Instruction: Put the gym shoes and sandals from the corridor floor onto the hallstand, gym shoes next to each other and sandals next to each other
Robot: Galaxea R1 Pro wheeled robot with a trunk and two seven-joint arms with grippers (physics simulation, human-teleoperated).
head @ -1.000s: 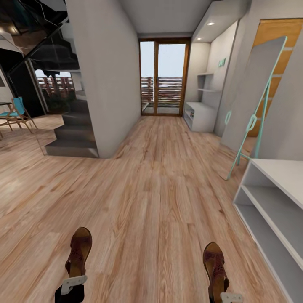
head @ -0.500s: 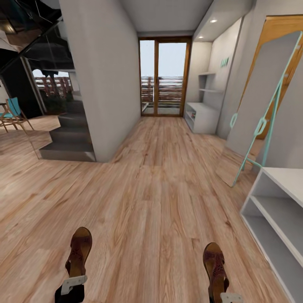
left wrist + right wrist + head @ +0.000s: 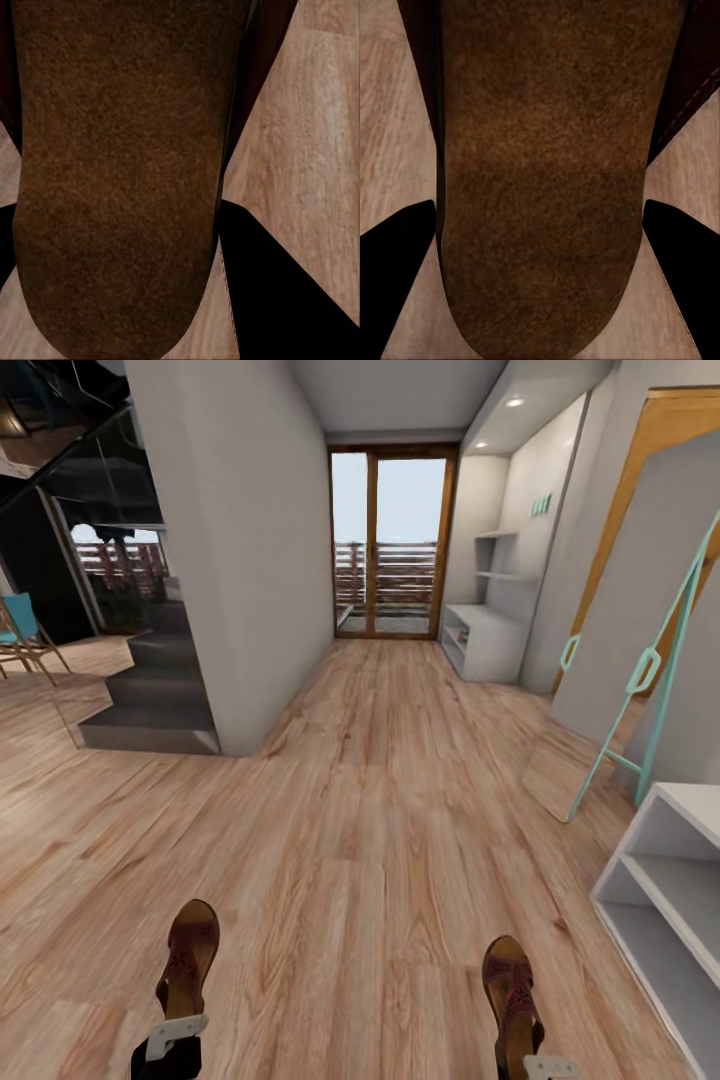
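My left pincer [image 3: 168, 1040] grips one dark-brown sandal [image 3: 188, 958] by its heel end, held out over the corridor floor [image 3: 360, 810] with the toe pointing ahead; the left wrist view shows its rough brown sole [image 3: 120, 180] close against the camera, wood planks beyond. My right pincer [image 3: 548, 1068] grips the other sandal [image 3: 511, 990] the same way, and its sole [image 3: 544, 180] shows in the right wrist view. The two sandals are well apart, one at each side. Far down the corridor on the right stands the pale grey hallstand [image 3: 484, 642], beside the glass door [image 3: 392, 545]. Nearer on the right are a leaning mirror [image 3: 640, 610] and a low white shelf unit [image 3: 670, 900]. I can read no writing or labels anywhere.
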